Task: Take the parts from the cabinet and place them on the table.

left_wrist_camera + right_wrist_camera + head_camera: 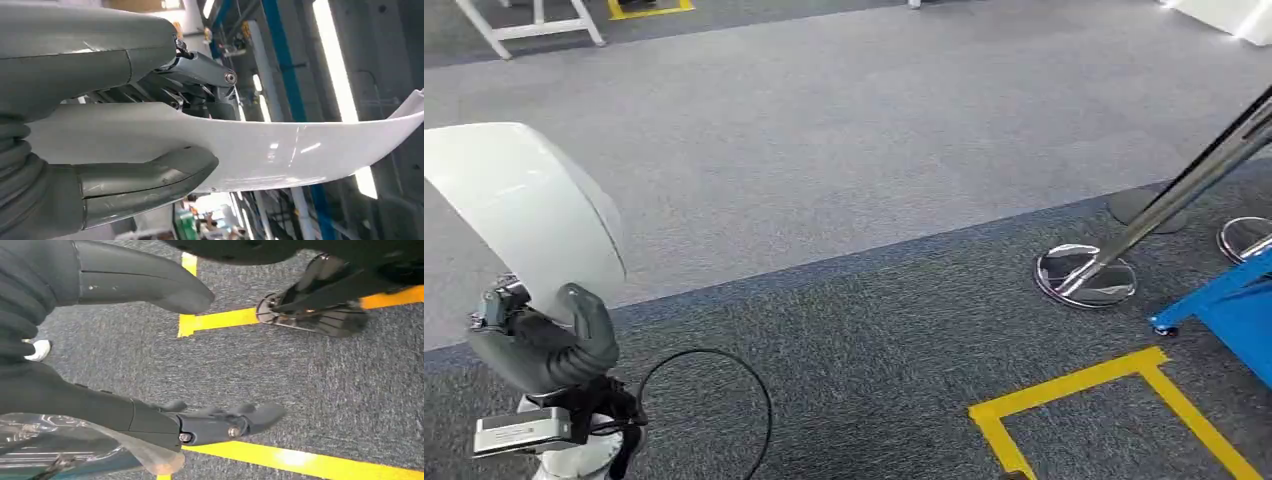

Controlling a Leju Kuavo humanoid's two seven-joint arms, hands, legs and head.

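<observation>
— White plastic, curved and glossy: that's the part (519,205), standing up out of the left hand (549,350) at the near left of the head view. Thumb on one face, darker fingers (200,75) on the other, so it's gripped.

— And the right hand?

— The right hand (165,365) hangs over the carpet, thumb and fingers apart, nothing between them. A clear plastic sheet (60,445) lies beside its wrist.

— What's around?

— A black cable (724,370) loops just beside the left wrist. To the near right, yellow tape (1104,385) marks a corner on the dark carpet (874,340). Past it, a blue cart edge (1234,310), then the chrome post (1184,190) leaning from its round base. Beyond the seam the lighter carpet (874,130) runs open to a white frame (524,25) at the far left.
</observation>
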